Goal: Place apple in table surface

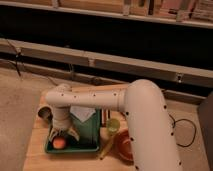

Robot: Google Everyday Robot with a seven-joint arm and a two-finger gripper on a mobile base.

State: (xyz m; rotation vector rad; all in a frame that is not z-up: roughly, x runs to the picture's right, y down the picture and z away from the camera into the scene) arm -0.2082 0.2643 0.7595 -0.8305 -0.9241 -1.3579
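Apple (59, 143): small, round, smooth orange-red ball, lying in my dark green rectangular tray (89, 146), front left corner.
My gripper (64, 132): hanging directly over the apple, fingers spread, released, nothing held.
Table surface (36, 152): light tan wood, flat, square-edged, under the tray.
Right of the tray: yellow-green cup (113, 125), rounded orange bowl (123, 143).
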